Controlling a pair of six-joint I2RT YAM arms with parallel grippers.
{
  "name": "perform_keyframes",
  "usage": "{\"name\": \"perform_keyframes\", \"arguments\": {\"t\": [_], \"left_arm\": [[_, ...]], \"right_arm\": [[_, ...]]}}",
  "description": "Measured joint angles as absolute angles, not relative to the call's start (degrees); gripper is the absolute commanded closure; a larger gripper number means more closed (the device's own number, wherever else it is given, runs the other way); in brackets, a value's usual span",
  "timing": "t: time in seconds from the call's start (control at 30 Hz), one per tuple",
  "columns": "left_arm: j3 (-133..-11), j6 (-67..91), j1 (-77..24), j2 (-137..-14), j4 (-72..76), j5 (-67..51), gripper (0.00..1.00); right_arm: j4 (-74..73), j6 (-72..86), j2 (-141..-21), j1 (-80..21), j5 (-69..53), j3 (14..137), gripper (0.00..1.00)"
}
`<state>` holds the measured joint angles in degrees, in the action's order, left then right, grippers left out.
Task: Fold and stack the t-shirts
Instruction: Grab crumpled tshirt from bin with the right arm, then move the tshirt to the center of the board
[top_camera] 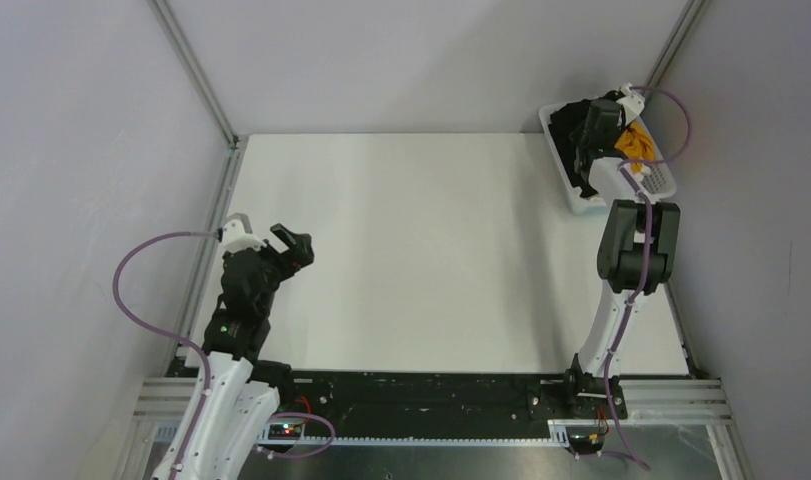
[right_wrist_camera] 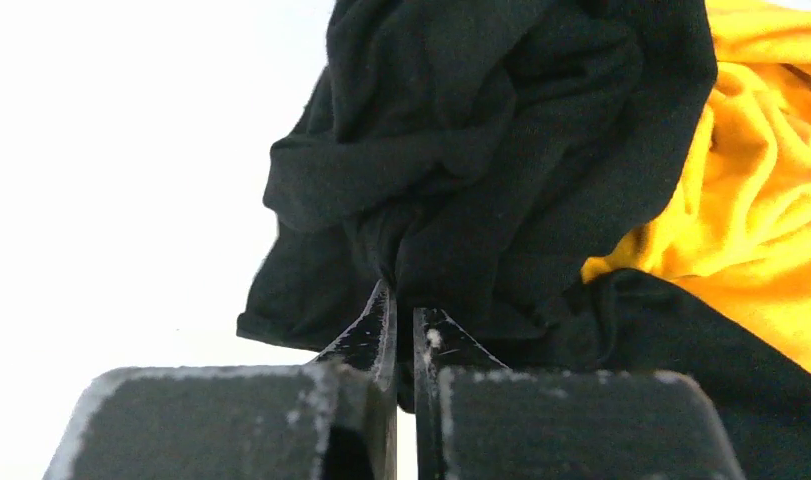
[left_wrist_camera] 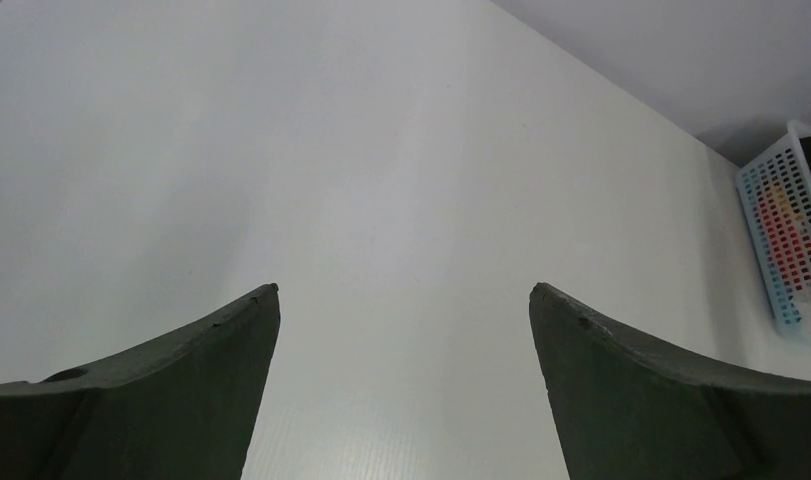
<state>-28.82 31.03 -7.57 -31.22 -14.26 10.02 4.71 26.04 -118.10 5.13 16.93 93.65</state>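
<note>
**Top external view.** The white flat desk (top_camera: 431, 260) is showing no shirt on it. The white plastic lattice basket (top_camera: 663, 182), at the far right corner, is holding the large plain black fabric t-shirt (top_camera: 569, 135) and the crumpled mustard-yellow fabric t-shirt (top_camera: 636, 142). The right end effector (top_camera: 593, 125) is reaching down into the basket over the black cloth. The left end effector (top_camera: 271, 235) is hovering at the near left, well apart from the basket.

**Left wrist view.** The left end effector (left_wrist_camera: 404, 290) is standing wide apart and gripping nothing. The desk (left_wrist_camera: 381, 150) is lying below it, and the basket (left_wrist_camera: 786, 240) is showing at the right edge.

**Right wrist view.** The right end effector (right_wrist_camera: 401, 300) is drawn almost together, and a fold of the black t-shirt (right_wrist_camera: 481, 150) appears to be pinched at its tips. The yellow t-shirt (right_wrist_camera: 761, 190) is lying against the black one, to its right.

**Progress, as judged.** The task is only beginning: nothing is folded or stacked. Lifting out, spreading, folding and stacking each shirt are all remaining.
</note>
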Motion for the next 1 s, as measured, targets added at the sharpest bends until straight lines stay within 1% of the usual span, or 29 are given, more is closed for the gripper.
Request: {"name": "perform_keyframes", "arguments": {"t": [0.2,0.43,0.53,0.7,0.83,1.0], "left_arm": [[-28.82,31.03,-7.57,-31.51,-14.28,10.28,0.02],[-28.82,31.03,-7.57,-30.83,-14.31,10.20,0.02],[-28.82,31.05,-7.57,-29.89,-14.31,10.15,0.02],[-28.82,31.07,-7.57,-28.32,-14.31,10.13,0.02],[-28.82,31.53,-7.57,-28.21,-14.35,9.89,0.02],[-28.82,33.06,-7.55,-27.53,-14.55,10.35,0.02]], "right_arm": [[4.34,23.73,-112.77,5.06,14.70,93.78,1.00],[4.43,22.22,-98.78,4.97,10.09,94.96,1.00],[4.80,22.87,-94.30,4.97,5.56,98.59,1.00],[3.99,27.42,-90.50,3.42,-7.70,106.85,1.00],[2.59,29.52,-86.91,-2.79,-16.32,109.71,1.00],[0.19,30.48,-82.37,-12.91,-23.27,109.91,1.00]]}}
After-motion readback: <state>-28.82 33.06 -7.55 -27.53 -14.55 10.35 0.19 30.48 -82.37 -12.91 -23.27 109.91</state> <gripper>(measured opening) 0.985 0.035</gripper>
